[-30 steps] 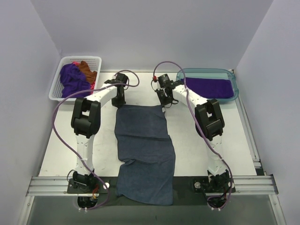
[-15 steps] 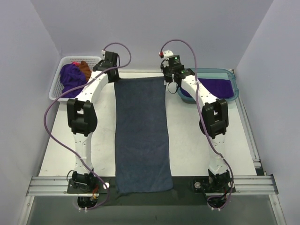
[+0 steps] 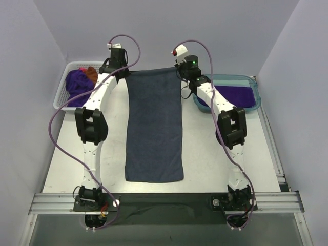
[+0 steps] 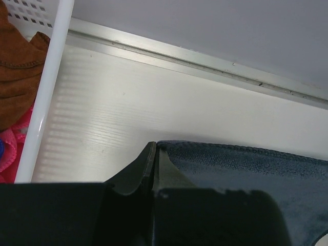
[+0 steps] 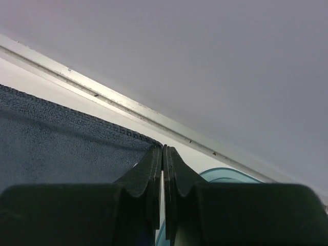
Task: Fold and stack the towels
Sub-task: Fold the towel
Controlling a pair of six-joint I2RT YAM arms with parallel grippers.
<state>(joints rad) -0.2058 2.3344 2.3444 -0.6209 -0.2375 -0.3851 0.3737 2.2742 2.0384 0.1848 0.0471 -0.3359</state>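
Arms now reach farther back, dark slate blue-grey cloth towel (image 3: 154, 128) pulled flat, left fingers (image 4: 134, 177) and right fingers (image 5: 146, 171) pinching its far corners; lower both evenly.

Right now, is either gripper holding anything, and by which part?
Both pinch the blue-grey towel at its far corners: left gripper the left corner, right gripper the right corner.

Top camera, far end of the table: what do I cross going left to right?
white basket → left gripper → blue-grey towel → right gripper → teal tub
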